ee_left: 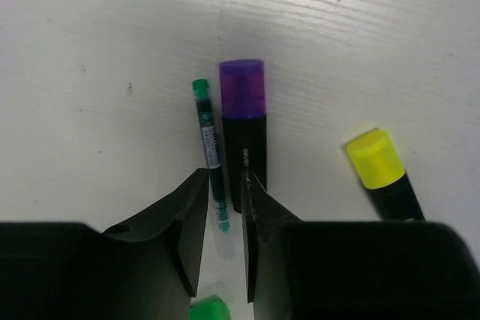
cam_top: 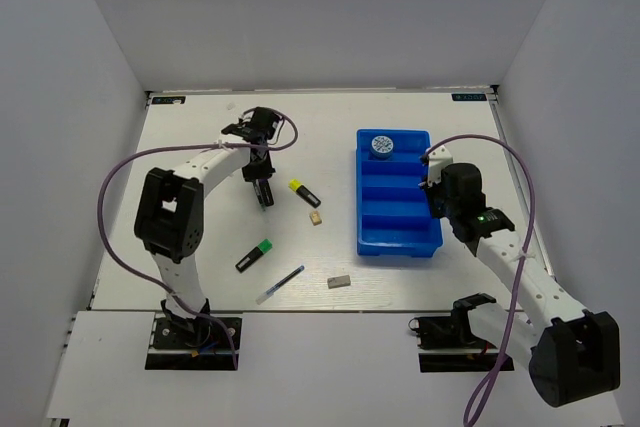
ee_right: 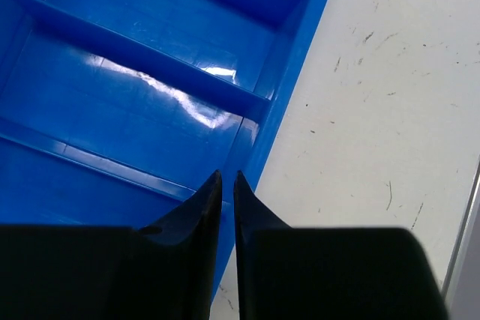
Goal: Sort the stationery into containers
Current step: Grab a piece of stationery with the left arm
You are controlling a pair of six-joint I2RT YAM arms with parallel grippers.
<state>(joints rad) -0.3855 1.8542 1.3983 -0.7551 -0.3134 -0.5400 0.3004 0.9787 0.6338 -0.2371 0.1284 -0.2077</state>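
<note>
While L gripper (ee_left: pixel 225 179) straddles thin pen (ee_left: pixel 207 127) (grip unclear), R gripper (ee_right: pixel 228 176) gapes slightly, empty.

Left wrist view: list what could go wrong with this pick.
1. The purple highlighter lies close beside the green-capped pen, right at the left gripper; a finger could catch or drag it.
2. The jaws straddle the pen far from its capped end, so it may tilt or slip when lifted.

light: bright, even; glare: streak on blue tray (ee_right: pixel 172 99); jaws: dark, soft-edged
</note>
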